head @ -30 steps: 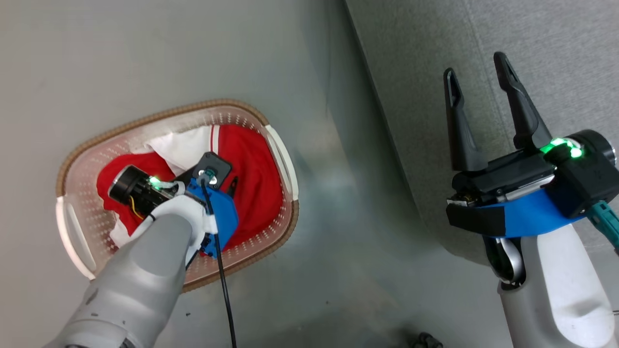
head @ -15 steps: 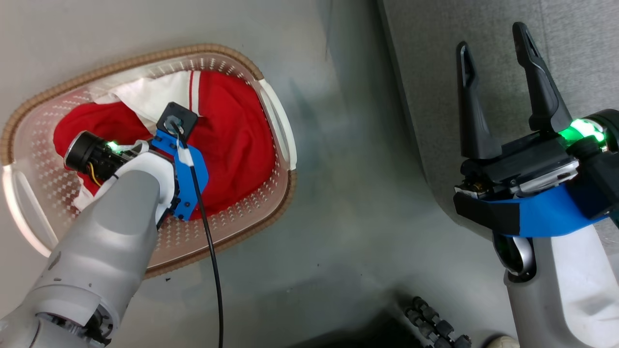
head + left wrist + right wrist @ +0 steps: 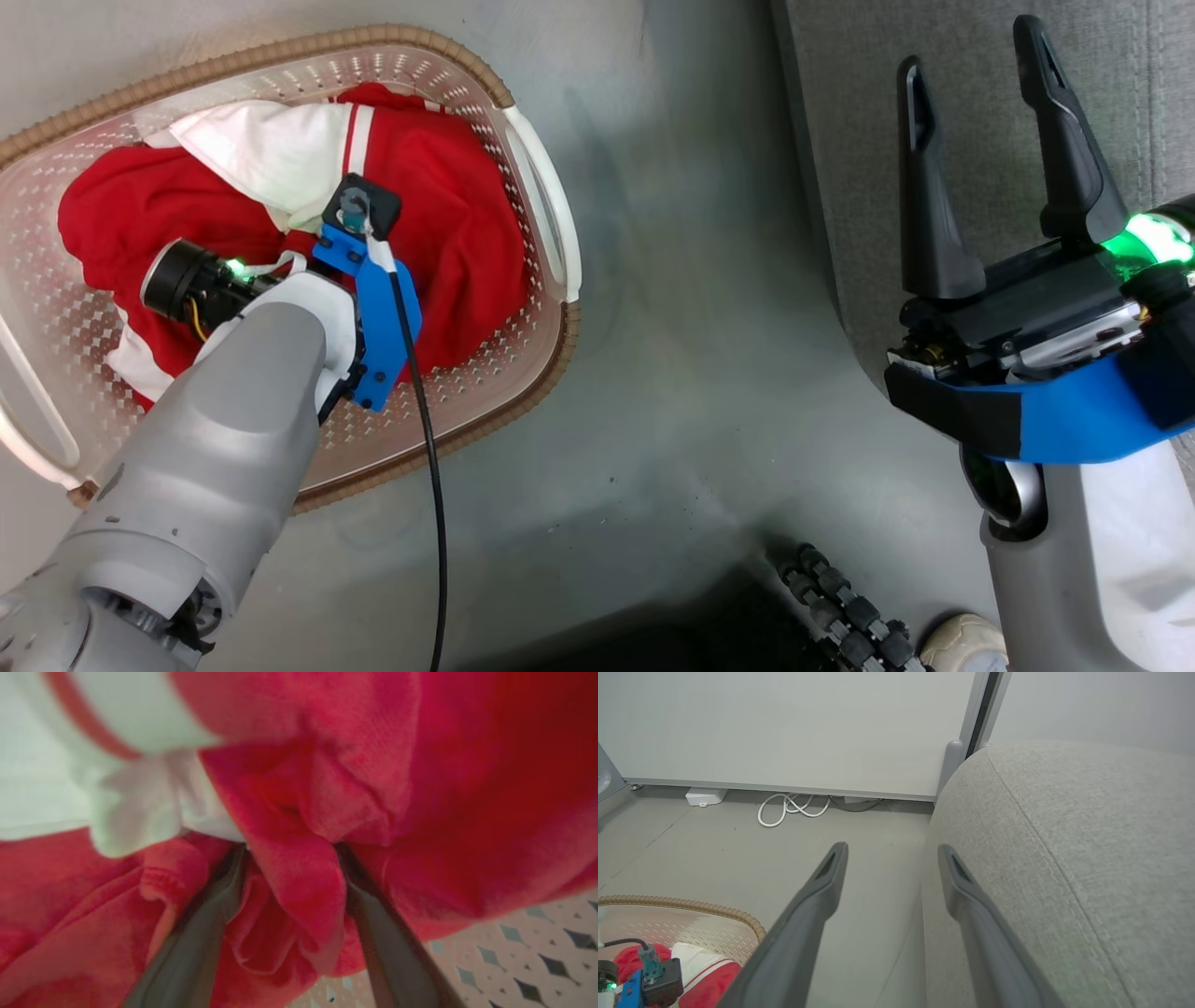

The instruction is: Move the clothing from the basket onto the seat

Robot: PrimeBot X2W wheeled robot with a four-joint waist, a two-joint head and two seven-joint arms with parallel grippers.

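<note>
While soft red-and-white fabric clothing [image 3: 457, 233] lies heaped in the oval cream perforated plastic basket [image 3: 485, 364], mid-basket toward its far rim, L gripper [image 3: 289, 868] stands released, fingers astride a red fold. Recommend: sink deeper, clench on the fold's thick part, lift clear of rim. R gripper [image 3: 969, 47] released, by large grey woven seat [image 3: 840, 112].

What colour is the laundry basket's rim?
The basket rim is brown, woven-look; best in the head view.

Clothing [image 3: 467, 224] heaped in basket [image 3: 546, 215], on floor [image 3: 691, 373] at left. Seat [image 3: 840, 112] at right, apart from basket, floor between. Left gripper [image 3: 289, 849] down inside basket, fingers [image 3: 196, 952] either side of a fold. Right gripper [image 3: 971, 47] over seat's edge.
</note>
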